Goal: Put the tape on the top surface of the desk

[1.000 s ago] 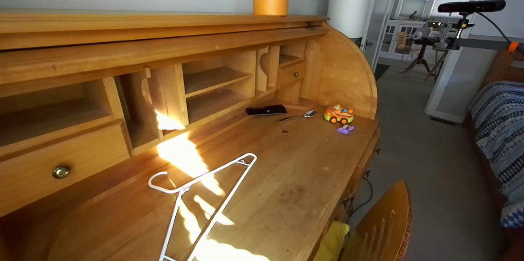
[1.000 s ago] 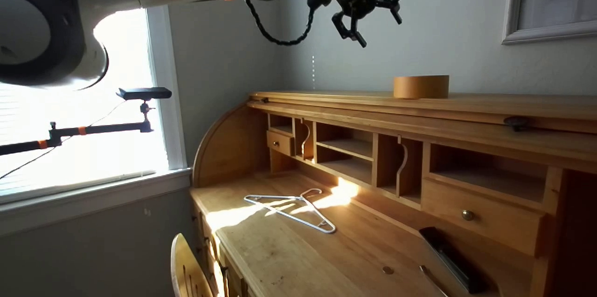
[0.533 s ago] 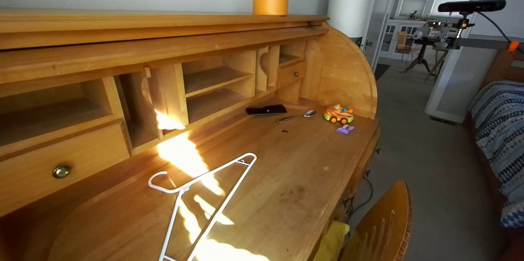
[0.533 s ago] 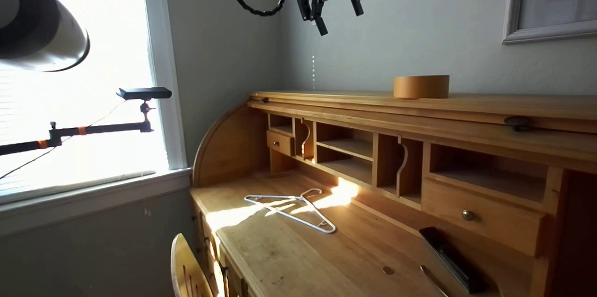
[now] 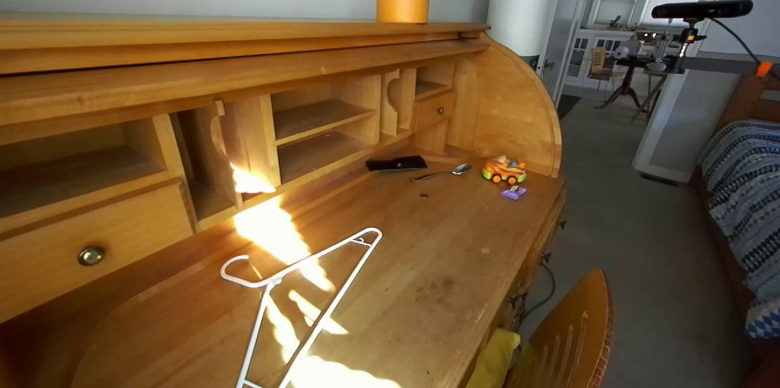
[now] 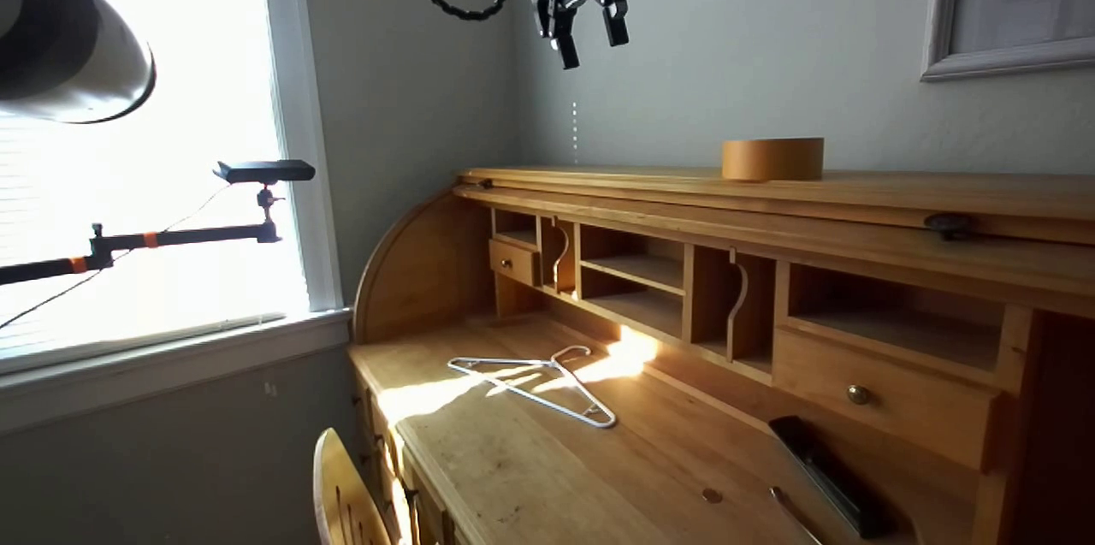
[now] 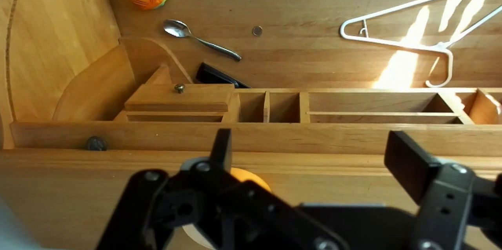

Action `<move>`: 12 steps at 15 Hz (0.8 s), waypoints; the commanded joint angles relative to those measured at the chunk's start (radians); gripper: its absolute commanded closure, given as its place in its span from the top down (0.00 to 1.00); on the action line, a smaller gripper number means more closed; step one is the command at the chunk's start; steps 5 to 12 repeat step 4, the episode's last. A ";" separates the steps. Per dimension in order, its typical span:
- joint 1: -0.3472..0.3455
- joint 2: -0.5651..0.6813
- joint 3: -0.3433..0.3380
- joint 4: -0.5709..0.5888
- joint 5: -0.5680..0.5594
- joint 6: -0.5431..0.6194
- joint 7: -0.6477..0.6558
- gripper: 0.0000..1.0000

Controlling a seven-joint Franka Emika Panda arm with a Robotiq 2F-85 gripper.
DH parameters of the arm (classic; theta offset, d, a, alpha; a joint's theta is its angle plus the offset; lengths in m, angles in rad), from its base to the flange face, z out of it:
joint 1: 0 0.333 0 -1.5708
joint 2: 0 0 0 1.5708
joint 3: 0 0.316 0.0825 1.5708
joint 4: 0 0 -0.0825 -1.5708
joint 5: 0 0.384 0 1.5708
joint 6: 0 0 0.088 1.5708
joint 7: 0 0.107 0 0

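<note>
The tape, a tan-orange ring, lies flat on the top ledge of the wooden desk in both exterior views (image 5: 402, 10) (image 6: 772, 159). The desk shows its cubbyholes and its wide writing surface (image 5: 426, 242) (image 6: 547, 476). My gripper (image 6: 593, 46) is open and empty, pointing down in the air above the top ledge, to the left of the tape and apart from it in that exterior view. In the wrist view the open fingers (image 7: 310, 140) stand wide apart. There the tape (image 7: 251, 177) is mostly hidden behind one finger. The gripper does not show in an exterior view with the lamp.
A white hanger (image 5: 317, 315) lies on the writing surface. A spoon (image 7: 204, 42), a coin (image 7: 257, 31), a black case (image 5: 396, 164), a toy car (image 5: 504, 170) and a purple wrapper (image 5: 514, 193) lie near one end. A wall and a picture frame (image 6: 1009, 66) are behind the desk.
In an exterior view the arm has moved left and up, and my gripper has swung left and turned to point more straight down. The tape has not moved.
</note>
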 commanded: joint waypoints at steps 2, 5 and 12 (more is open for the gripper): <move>-0.006 -0.008 0.012 -0.012 0.003 0.013 0.020 1.00; -0.005 -0.008 0.012 -0.013 0.002 0.013 0.020 1.00; -0.005 -0.008 0.012 -0.013 0.002 0.013 0.020 1.00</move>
